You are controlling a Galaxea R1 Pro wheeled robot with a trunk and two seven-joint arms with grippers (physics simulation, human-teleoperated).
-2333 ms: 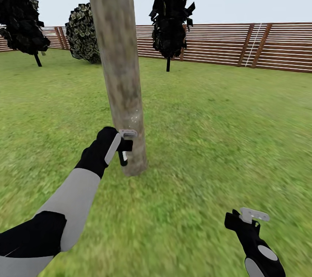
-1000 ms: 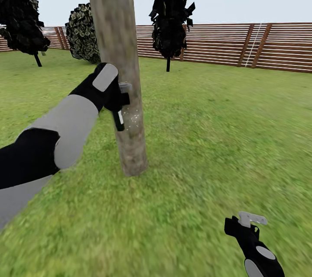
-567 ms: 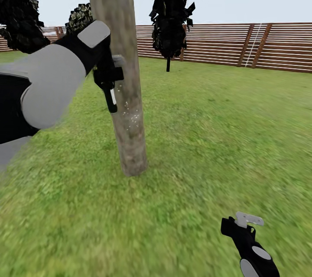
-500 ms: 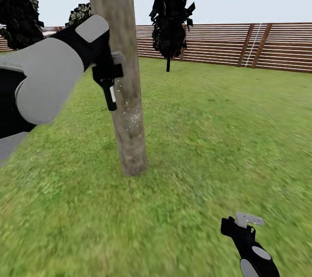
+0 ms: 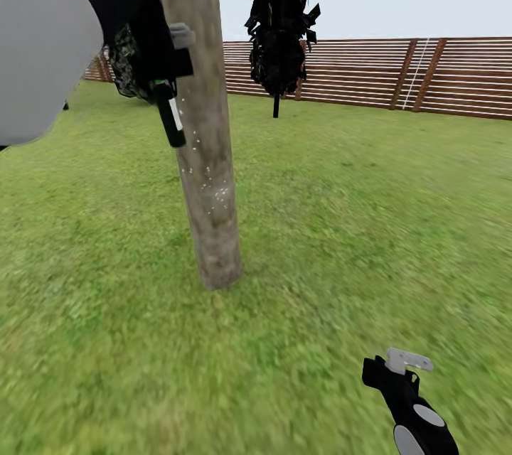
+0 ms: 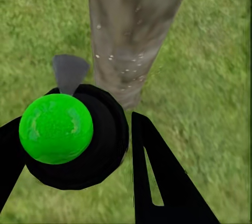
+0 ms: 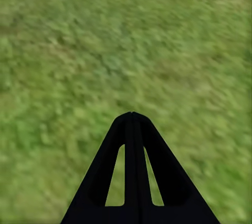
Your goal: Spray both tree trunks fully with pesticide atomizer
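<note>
The pesticide atomizer (image 5: 171, 121) hangs slim and dark below the left claw (image 5: 167, 67), which is clamped around its upper part, right beside the tree trunk (image 5: 206, 178). In the left wrist view the atomizer (image 6: 73, 135) shows end-on as a dark round body with a bright green cap between the black fingers (image 6: 157, 182), with the tree trunk (image 6: 131, 30) just beyond the claw. White specks of pesticide (image 5: 210, 188) dot the bark below the claw and show again in the wrist view as pesticide (image 6: 123, 66) on the trunk's face. Grass (image 5: 341, 227) lies all around the trunk's foot. Farther past the claw stand a dark-leaved bush (image 5: 281, 14) and a slatted wooden fence (image 5: 398, 75). The right claw (image 5: 407, 361) hangs low over the grass, well apart from the trunk; its fingers (image 7: 132, 156) are pressed together, holding nothing, with only grass (image 7: 126, 40) beyond them.
</note>
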